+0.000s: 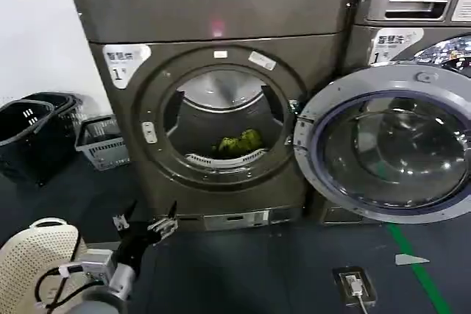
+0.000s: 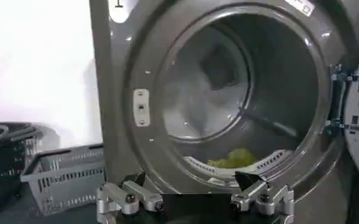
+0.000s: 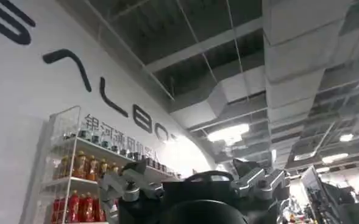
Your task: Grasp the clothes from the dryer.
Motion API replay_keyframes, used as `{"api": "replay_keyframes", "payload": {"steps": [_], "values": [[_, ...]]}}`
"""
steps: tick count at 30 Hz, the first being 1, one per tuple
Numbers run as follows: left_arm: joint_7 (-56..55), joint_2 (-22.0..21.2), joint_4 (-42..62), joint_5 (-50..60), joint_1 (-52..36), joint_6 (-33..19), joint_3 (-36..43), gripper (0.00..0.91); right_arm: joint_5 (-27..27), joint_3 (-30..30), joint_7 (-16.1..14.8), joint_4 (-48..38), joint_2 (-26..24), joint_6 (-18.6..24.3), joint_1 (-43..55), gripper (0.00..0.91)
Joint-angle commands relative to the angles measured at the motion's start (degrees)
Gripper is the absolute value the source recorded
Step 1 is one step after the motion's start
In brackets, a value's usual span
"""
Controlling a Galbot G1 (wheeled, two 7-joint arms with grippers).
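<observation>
Left gripper (image 1: 146,223): held low in front of the dryer (image 1: 213,20), below and to the left of its round mouth, black fingers spread wide and holding nothing; the wrist view shows the two metal-jointed fingertips (image 2: 133,181) well apart, aimed at the drum opening. Right gripper (image 3: 194,182): raised and turned toward a ceiling with ducts and strip lights, fingers apart, nothing between them. Dryer: large bronze-grey metal box, flat top panel, white "1" sticker (image 1: 124,60) at the upper left of the front, round porthole rimmed in a broad ring. Door (image 1: 386,141): swung fully open to the right, glass bowl in a pale ring, standing in front of the neighbouring machine (image 1: 412,5). Clothes (image 1: 239,142): small crumpled yellow-green fabric lying on the drum floor just behind the front lip, near its middle; nothing lies between them and the mouth. Drum: smooth grey metal with a raised paddle. Left of the dryer on the dark floor: a grey slatted plastic basket (image 1: 103,143) and a black basket (image 1: 33,130). Floor: green stripe (image 1: 419,270) at the right.
</observation>
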Motion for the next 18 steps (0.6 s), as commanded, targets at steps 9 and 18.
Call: {"api": "replay_keyframes", "payload": {"steps": [9,18], "values": [[0.05,0.11,0.28,0.44,0.41,-0.44,0.19,0.907,-0.12,-0.37,-0.32,-0.16,-0.31,0.16,0.08,0.907],[0.0,-0.04,0.83,0.96,0.87,-1.46,0.39,0.907,-0.09,-0.45,-0.77,0.43,-0.06,0.16,0.07,0.907]]}}
